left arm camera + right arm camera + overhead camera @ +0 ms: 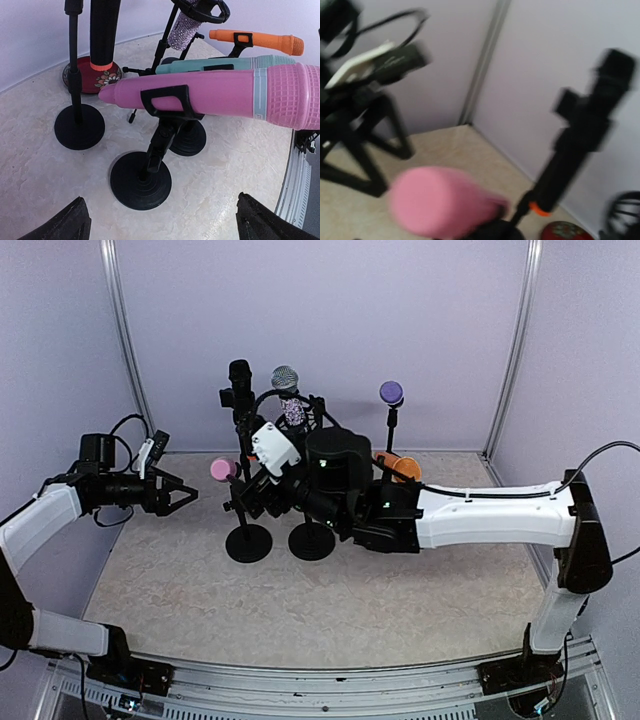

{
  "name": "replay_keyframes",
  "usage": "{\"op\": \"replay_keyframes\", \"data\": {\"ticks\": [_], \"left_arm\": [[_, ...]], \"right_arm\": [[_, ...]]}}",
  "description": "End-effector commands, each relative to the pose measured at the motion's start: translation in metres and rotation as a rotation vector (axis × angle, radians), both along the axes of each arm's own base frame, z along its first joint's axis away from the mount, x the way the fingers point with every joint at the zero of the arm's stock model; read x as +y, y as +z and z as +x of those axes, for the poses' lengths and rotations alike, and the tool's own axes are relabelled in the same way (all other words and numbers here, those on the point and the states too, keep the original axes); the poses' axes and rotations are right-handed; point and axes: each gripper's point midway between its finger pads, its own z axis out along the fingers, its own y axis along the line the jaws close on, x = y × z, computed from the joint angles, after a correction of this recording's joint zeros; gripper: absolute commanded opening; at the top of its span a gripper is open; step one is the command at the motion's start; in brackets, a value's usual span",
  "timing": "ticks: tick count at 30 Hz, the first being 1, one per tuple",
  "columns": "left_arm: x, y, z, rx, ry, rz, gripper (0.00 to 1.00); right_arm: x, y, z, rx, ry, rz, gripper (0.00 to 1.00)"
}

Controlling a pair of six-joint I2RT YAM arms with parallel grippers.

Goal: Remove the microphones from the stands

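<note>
The left end effector point(180, 494) hangs released with its jaws wide. Its fingertips point(65, 225) are cut off at the wrist view's lower edge, and it points toward 3 o'clock at the pink microphone point(215, 95). That microphone lies level in the clip of its stand point(140, 181), at the cluster's 9 o'clock.

There are six microphones: the pink one, a black mic point(240, 375), a glittery mic point(286, 379), a teal mic point(220, 64), an orange mic point(397, 465) and a purple mic point(391, 392).

The right arm point(490, 515) stretches toward 9 o'clock. The right end effector point(262, 495) is mostly buried among the stands and its wrist view is blurred, but its jaws are wide open.

No legible text or labels
</note>
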Motion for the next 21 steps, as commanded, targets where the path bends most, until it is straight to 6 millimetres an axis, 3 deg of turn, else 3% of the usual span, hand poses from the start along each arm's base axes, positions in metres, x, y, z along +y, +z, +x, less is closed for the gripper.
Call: {"op": "replay_keyframes", "data": {"ticks": [1,7,13,16,21], "left_arm": [[-0.002,0.015,-0.008,-0.035,-0.029,0.050,0.99],[-0.002,0.015,-0.008,-0.022,-0.025,0.053,0.99],[-0.001,0.015,-0.008,-0.020,-0.020,0.059,0.99],[-0.001,0.016,-0.007,-0.019,-0.018,0.056,0.99],[-0.004,0.012,-0.004,-0.017,-0.006,0.052,0.99]], "right_arm": [[0.034,-0.021,-0.005,-0.042,0.027,-0.101,1.00],[0.062,-0.038,0.014,-0.083,-0.040,-0.152,1.00],[0.076,-0.046,0.038,-0.170,-0.168,-0.203,0.99],[0.079,-0.048,0.043,-0.177,-0.182,-0.192,0.90],[0.080,-0.042,0.043,-0.191,-0.182,-0.162,0.65]]}}
